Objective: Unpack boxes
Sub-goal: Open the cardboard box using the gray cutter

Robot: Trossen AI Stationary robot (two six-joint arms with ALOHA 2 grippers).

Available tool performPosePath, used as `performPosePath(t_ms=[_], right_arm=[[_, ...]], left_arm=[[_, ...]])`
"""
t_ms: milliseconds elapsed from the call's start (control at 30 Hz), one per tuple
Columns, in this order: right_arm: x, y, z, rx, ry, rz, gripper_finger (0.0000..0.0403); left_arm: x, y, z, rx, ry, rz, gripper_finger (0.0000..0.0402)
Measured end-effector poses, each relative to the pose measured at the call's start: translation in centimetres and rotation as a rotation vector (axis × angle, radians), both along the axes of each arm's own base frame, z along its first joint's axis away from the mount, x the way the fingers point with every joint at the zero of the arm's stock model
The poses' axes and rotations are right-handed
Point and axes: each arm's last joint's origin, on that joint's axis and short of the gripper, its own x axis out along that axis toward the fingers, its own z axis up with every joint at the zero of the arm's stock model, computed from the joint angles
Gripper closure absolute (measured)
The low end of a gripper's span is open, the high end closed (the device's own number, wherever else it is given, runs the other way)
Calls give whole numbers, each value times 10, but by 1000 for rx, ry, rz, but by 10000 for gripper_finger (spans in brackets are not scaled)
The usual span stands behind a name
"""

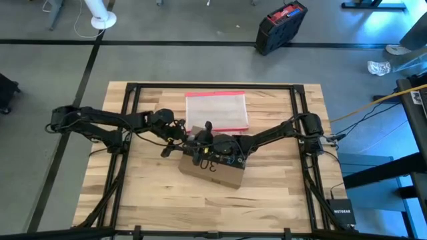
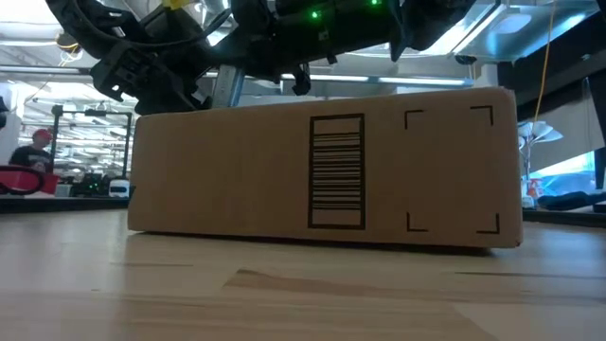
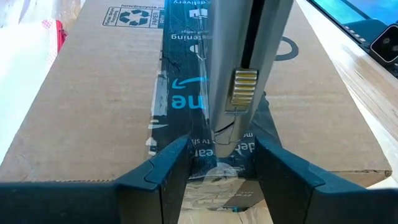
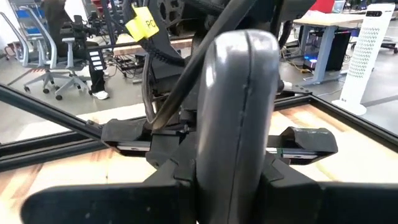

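Note:
A brown cardboard box point(image 1: 220, 175) point(image 2: 322, 170) lies flat on the wooden table near its middle, barcode side toward the near edge. A black printed tape strip point(image 3: 180, 87) runs along its top. My right gripper point(image 1: 200, 148) point(image 4: 233, 186), reaching in from the right over the box, is shut on a grey box cutter point(image 3: 249, 56) point(image 4: 236, 106). My left gripper point(image 1: 179, 139) point(image 3: 221, 162) stands open at the box's left end, one finger on either side of the tape strip. My left gripper stands at the box's end edge point(image 3: 217, 180), but I cannot tell whether its fingertips touch it. My right gripper pinches the cutter's grey handle point(image 4: 230, 155) between its two fingers, coming nearly level from the table's right. The cutter slants down, its tip point(image 3: 217, 140) on the black tape near the box's left end.
A clear pouch with a pink-red edge point(image 1: 217, 110) lies on the table just behind the box. Black frame rails point(image 1: 213, 87) border the tabletop. A black and red case point(image 1: 280, 27) stands on the floor beyond. A person point(image 2: 33, 147) shows far back in the room.

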Motion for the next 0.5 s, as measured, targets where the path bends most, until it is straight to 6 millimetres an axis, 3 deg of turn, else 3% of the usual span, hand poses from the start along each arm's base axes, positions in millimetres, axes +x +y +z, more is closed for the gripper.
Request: performPosePath(t_ms=[500], right_arm=[[-8,-8,13,-95,86,17,339]], left_arm=[[1,1,-3,5,17,0,230]])
